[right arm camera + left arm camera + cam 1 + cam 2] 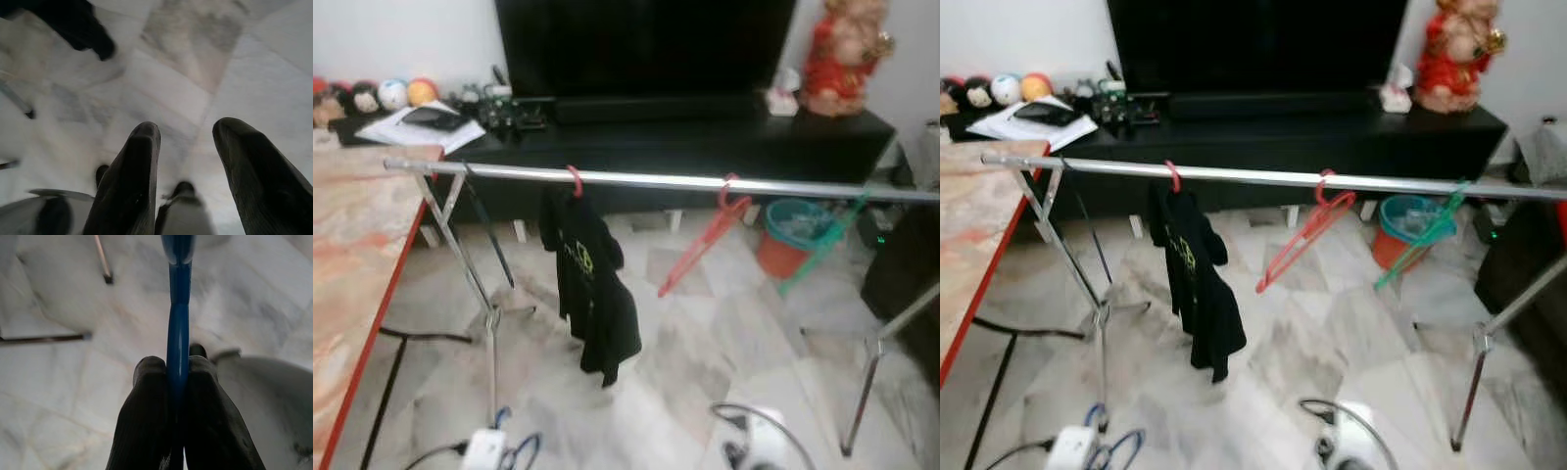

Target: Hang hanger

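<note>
My left gripper [177, 363] is shut on a blue plastic hanger [179, 308], whose bar runs out from between the fingers above the marble floor. A bit of blue hanger [517, 452] shows low in the left eye view. Ahead stands a clothes rack with a silver rail [656, 179]. On it hang a black shirt [592, 284] on a red hanger, a bare red hanger [700, 245] tilted, and a green hanger [822, 240] further right. My right gripper [186, 129] is open above the floor, holding nothing.
An orange marbled table with a red edge [352, 264] is close on my left. Behind the rack are a black TV stand [705, 137], a TV [646, 44] and a red figure [842, 54]. A teal-and-orange bucket [793, 235] sits on the floor; something dark [911, 274] stands at right.
</note>
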{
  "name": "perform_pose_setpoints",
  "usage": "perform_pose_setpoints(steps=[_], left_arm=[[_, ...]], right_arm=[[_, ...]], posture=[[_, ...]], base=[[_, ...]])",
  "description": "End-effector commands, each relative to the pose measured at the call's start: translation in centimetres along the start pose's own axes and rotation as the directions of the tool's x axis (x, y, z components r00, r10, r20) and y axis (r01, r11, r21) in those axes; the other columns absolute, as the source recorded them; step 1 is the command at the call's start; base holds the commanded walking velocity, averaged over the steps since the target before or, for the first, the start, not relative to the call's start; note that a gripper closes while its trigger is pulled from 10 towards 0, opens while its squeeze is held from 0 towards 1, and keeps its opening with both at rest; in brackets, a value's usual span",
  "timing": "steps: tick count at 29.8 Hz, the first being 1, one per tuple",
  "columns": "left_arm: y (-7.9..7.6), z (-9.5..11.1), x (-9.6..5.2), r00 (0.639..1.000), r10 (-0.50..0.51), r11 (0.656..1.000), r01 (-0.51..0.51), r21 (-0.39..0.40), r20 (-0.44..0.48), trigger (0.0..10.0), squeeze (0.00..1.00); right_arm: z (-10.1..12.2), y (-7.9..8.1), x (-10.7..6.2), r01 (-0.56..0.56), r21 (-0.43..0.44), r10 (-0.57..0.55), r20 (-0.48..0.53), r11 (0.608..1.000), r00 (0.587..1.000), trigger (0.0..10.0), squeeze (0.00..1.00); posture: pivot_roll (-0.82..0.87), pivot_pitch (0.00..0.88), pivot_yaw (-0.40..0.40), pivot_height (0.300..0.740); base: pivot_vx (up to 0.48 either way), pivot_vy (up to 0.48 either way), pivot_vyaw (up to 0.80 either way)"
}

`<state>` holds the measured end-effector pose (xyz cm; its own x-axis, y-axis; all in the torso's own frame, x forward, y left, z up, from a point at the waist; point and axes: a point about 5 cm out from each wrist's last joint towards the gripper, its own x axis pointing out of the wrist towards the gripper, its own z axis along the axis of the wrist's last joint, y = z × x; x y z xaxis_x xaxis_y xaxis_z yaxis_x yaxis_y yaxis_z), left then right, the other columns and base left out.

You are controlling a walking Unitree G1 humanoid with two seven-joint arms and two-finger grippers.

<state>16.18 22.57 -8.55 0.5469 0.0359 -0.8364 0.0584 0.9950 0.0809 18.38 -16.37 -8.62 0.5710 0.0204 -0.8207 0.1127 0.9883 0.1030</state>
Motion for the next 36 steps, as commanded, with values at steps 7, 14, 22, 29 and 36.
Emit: perform_pose_setpoints(steps=[7,14,22,29,36], left_arm=[[-0.25,-0.45,-0.05,1.0,-0.01,1.0,0.01,0.012,-0.012,10.0,0.0],[-0.54,-0.26,0.05,1.0,-0.009,1.0,0.009,0.016,-0.01,10.0,0.0],[-0.69,-0.24,0.08,1.0,-0.011,1.0,0.011,0.019,-0.011,10.0,0.0],[-0.67,-0.29,0.06,1.0,-0.013,1.0,0.013,0.023,-0.011,10.0,0.0],[-0.66,-0.28,0.05,1.0,-0.015,1.0,0.015,0.025,-0.009,10.0,0.0]], right_arm=[[-0.66,-1.53,-0.28,0.033,0.013,-0.032,-0.023,0.999,0.999,10.0,0.0],[-0.59,-1.48,-0.26,0.022,0.009,-0.022,-0.023,1.0,1.0,10.0,0.0],[-0.55,-1.56,-0.27,0.03,0.004,-0.029,-0.02,1.0,0.999,10.0,0.0],[-0.56,-1.64,-0.28,0.042,0.015,-0.041,-0.016,0.999,0.999,10.0,0.0],[-0.56,-1.64,-0.28,0.042,0.013,-0.042,-0.016,0.999,0.999,10.0,0.0]], posture=[[0.04,0.0,-0.019,0.74],[0.04,0.0,-0.019,0.74],[0.04,0.0,-0.019,0.74],[0.04,0.0,-0.02,0.74],[0.04,0.0,-0.02,0.74]], base=[[0.0,0.0,0.0],[0.0,0.0,0.0],[0.0,-0.268,0.0],[0.0,-0.307,0.0],[0.0,-0.305,0.0]])
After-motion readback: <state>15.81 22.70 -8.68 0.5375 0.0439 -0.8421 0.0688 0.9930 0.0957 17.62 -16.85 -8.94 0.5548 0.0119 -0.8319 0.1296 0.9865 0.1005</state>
